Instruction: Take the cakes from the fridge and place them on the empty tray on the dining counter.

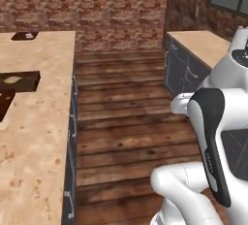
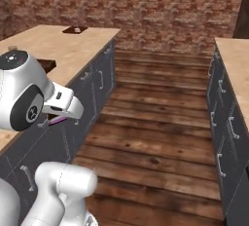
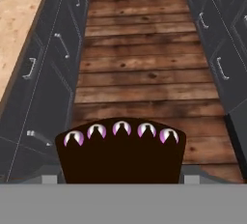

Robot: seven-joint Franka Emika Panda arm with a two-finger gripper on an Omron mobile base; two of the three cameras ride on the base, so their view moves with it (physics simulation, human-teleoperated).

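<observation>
The pincer [image 3: 120, 179] clasped the chocolate cake [image 3: 120, 153] wide over the floor [image 3: 144, 63]; a jolt while driving could have dropped it before the counter [image 1: 34, 136].

open wood floor aisle [image 3: 144, 49], cabinets [image 3: 53, 59] flanking

Chocolate-brown cake [image 3: 120, 158], pink-white dollops; beige mottled counter [image 1: 34, 136]; red-brown brick wall [image 1: 97, 6]; brown plank floor [image 3: 144, 63].
</observation>
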